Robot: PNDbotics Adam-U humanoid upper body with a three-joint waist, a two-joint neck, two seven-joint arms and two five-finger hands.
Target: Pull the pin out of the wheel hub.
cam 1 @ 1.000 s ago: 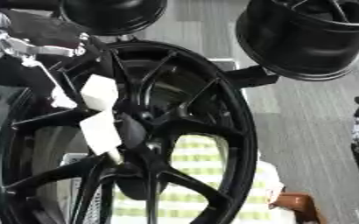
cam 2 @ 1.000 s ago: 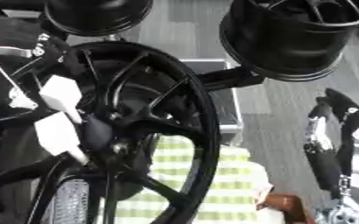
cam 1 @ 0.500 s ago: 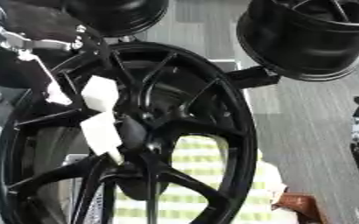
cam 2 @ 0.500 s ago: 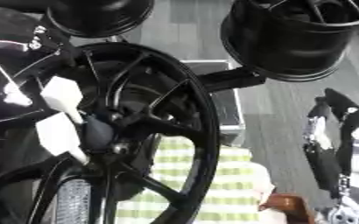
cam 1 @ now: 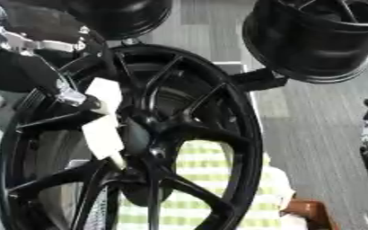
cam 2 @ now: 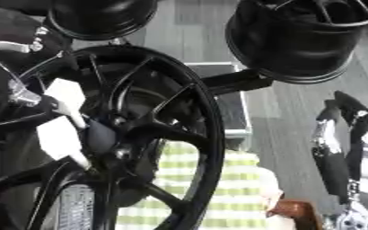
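A big black spoked wheel (cam 1: 246,134) lies flat and fills the left and middle of both views. Its hub centre (cam 1: 136,134) is a dark boss where the spokes meet. My left hand (cam 1: 102,93), black and silver, comes in from the upper left and lies over the spokes by the two white blocks at the left side of the hub centre. A pin shows below each white block. My right hand (cam 2: 336,148) hangs open at the right edge, well away from the wheel.
Two more black wheels stand at the back, one at upper right (cam 1: 321,40) and one at upper left (cam 1: 124,18). A black bracket (cam 1: 258,81) meets the rim. A green-and-white checked cloth (cam 1: 211,179) shows behind the spokes, with a brown object (cam 1: 309,213) at lower right.
My left arm has shifted slightly at the upper left, while the white blocks stay at the hub centre. The wheel and my right hand have not visibly moved.
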